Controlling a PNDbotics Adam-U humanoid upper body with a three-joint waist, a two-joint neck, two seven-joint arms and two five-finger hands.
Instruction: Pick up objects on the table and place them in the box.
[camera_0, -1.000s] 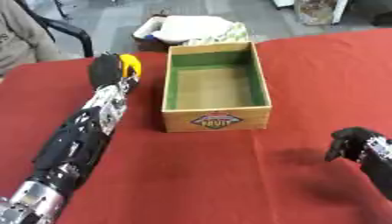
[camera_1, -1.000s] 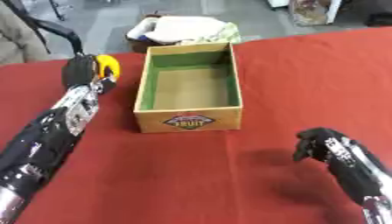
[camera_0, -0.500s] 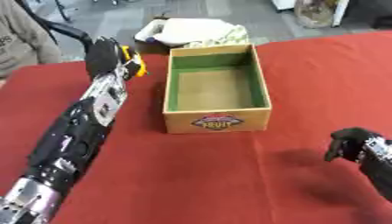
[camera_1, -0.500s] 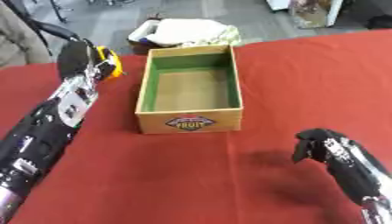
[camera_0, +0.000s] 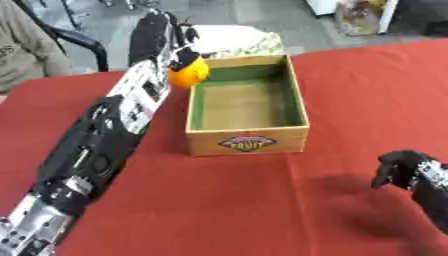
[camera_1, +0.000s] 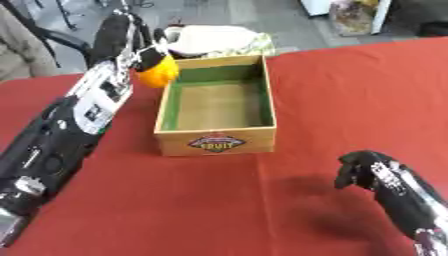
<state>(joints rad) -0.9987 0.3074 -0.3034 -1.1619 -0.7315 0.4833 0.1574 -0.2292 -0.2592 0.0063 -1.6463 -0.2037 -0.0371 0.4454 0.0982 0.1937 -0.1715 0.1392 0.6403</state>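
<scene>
Black arms (camera_0: 105, 135) with silver joints; black hands (camera_0: 401, 167).

Indoor test space, lab or office sort. Red cloth (camera_0: 262, 210) covers a table. Grey hard floor (camera_0: 262, 12) along the top of the frame. Black chair (camera_0: 74, 40) at upper left, with a seated person (camera_0: 26, 55) beside it. Bag (camera_0: 359, 15) at upper right.

box (camera_0: 247, 137) interior lies open; only its walls obstruct.
</scene>
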